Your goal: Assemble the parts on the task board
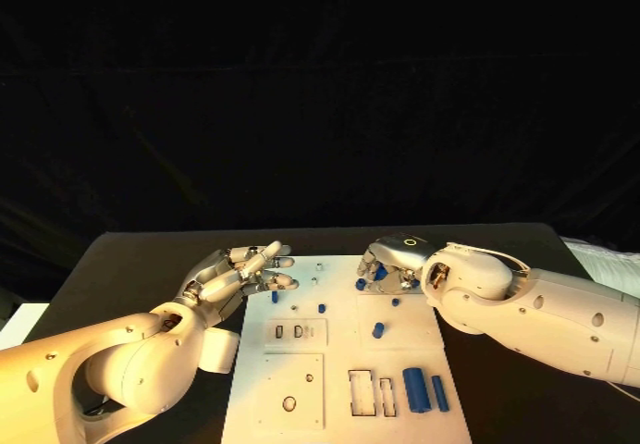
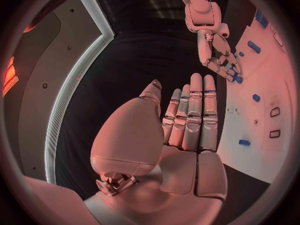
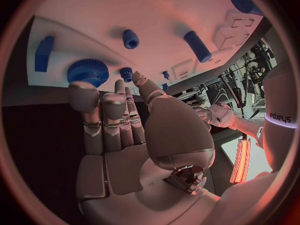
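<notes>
The white task board (image 1: 350, 370) lies mid-bench. The left robot hand (image 1: 240, 270) hovers by its far left corner, fingers straight and apart, holding nothing. The right robot hand (image 1: 389, 268) hovers over a blue toothed part (image 3: 87, 71) near the far edge

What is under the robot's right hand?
Under the right hand lies the far edge of the white task board, with a round blue ridged part at its fingertips. Whatever the hand covers cannot be seen.
</notes>
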